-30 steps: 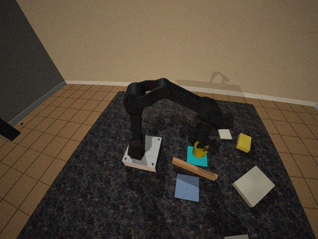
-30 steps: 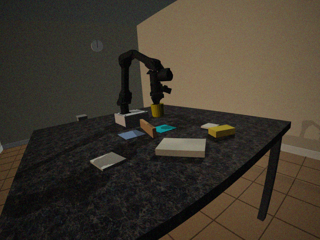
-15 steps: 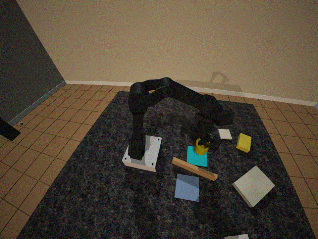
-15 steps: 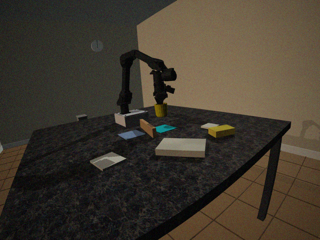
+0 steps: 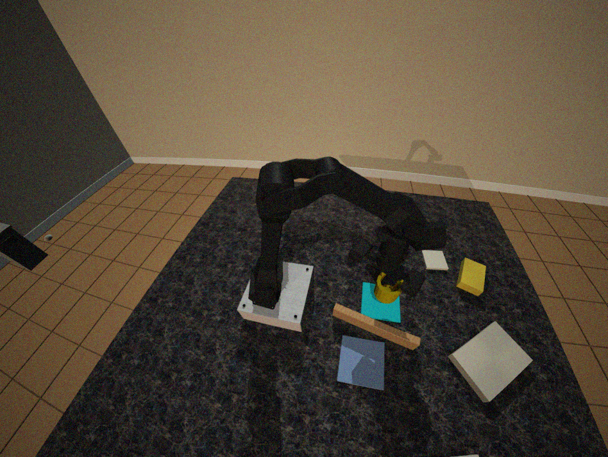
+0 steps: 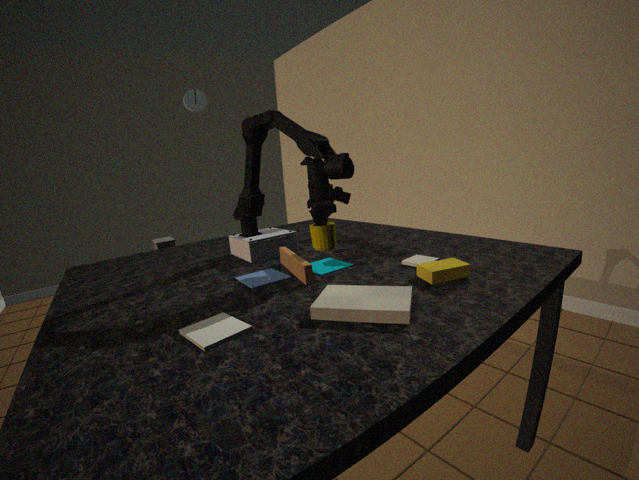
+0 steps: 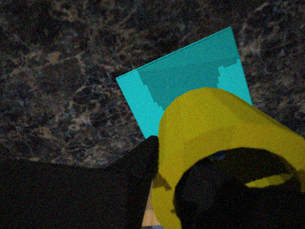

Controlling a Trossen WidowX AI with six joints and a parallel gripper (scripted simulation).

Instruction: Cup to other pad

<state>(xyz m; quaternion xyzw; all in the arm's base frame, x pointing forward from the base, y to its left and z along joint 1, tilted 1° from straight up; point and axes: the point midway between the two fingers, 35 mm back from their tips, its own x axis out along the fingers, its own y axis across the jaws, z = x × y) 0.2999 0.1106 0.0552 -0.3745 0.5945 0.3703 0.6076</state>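
Observation:
The yellow cup [image 5: 387,292] [image 6: 323,237] [image 7: 206,119] is upright in the air above the cyan pad [image 5: 380,313] [image 6: 330,265] [image 7: 130,93], with a gap below it in the exterior view. My gripper [image 5: 391,280] [image 6: 321,223] is shut on the cup's wall, with one finger inside the cup in the wrist view. A small part of the marbles [image 7: 219,155] shows blue and green inside the cup; the rest are hidden. The blue pad [image 5: 361,362] [image 6: 262,278] has nothing on it.
A wooden bar [image 5: 376,326] [image 6: 295,265] stands between the pads. A large pale block [image 5: 491,360] [image 6: 361,303], a yellow block [image 5: 471,276] [image 6: 443,271] and a small white tile [image 5: 435,260] [image 6: 419,260] lie to the right. Another white tile [image 6: 215,330] is nearer the exterior camera.

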